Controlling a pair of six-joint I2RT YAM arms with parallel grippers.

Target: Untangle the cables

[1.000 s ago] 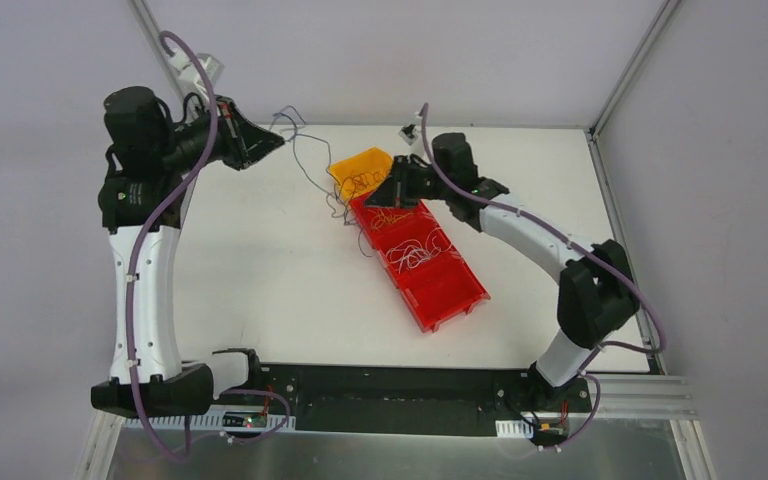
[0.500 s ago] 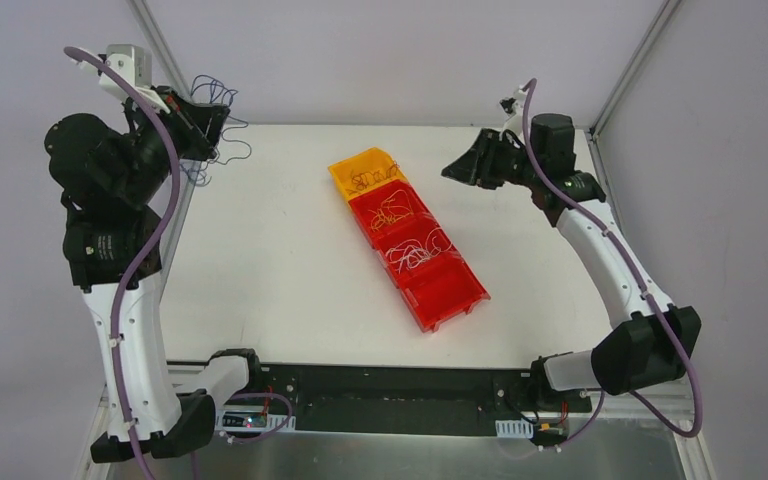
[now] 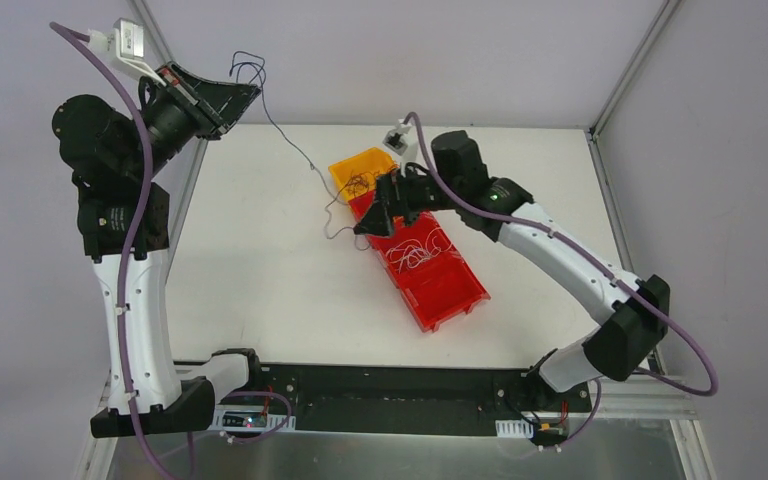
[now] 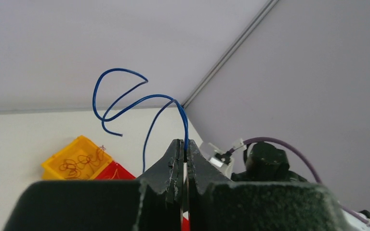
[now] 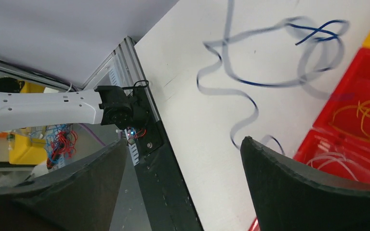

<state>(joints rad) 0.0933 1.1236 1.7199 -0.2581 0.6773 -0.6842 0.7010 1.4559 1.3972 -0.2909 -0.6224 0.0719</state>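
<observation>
The left pincer (image 3: 248, 93) is raised high at the far left corner, its fingers pressed together on the blue wire (image 4: 147, 96). Past its tips the wire's short end springs up in two open loops. From the tips the long end (image 3: 287, 140) slopes down and to the right to the table (image 3: 250, 260), then curls and ends just left of the right pincer (image 3: 365, 228).

That pincer is spread wide with nothing in it. It hangs well above the near-left edge of the red tray (image 3: 450, 290), where the tray meets the yellow bin (image 3: 372, 160). In its own view the blue wire (image 5: 265, 85), partly blurred, snakes over the table ahead of the gap and ends close to its right finger (image 5: 308, 192).

Beyond the right pincer, the yellow bin holds dark orange wires (image 3: 360, 184). To its right, brighter orange wires (image 5: 366, 115) lie in the first red compartment, and white wires (image 3: 415, 255) in the next one.
</observation>
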